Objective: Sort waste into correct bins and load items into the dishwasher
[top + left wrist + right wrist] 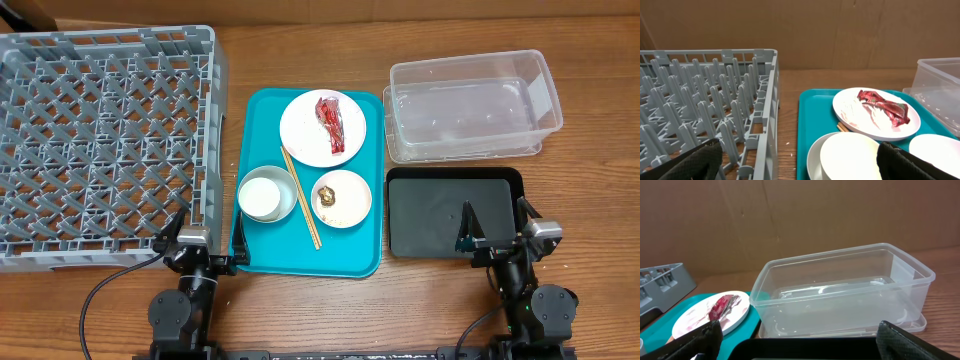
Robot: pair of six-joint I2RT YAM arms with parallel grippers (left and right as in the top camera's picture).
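A white plate (323,127) on the teal tray holds a red wrapper (331,122), which also shows in the left wrist view (885,105). A white cup in a bowl (267,193), wooden chopsticks (300,197) and a bowl (341,198) with a brown scrap (327,196) lie in front of it. The grey dish rack (100,140) stands at the left. The clear tub (470,105) and black tray (452,212) are at the right. My left gripper (207,238) is open and empty between rack and teal tray. My right gripper (497,225) is open and empty over the black tray's near edge.
The teal serving tray (262,255) sits in the middle between the rack and the bins. A few white grains (788,144) lie on the wood beside the rack wall. A cardboard wall stands behind the table.
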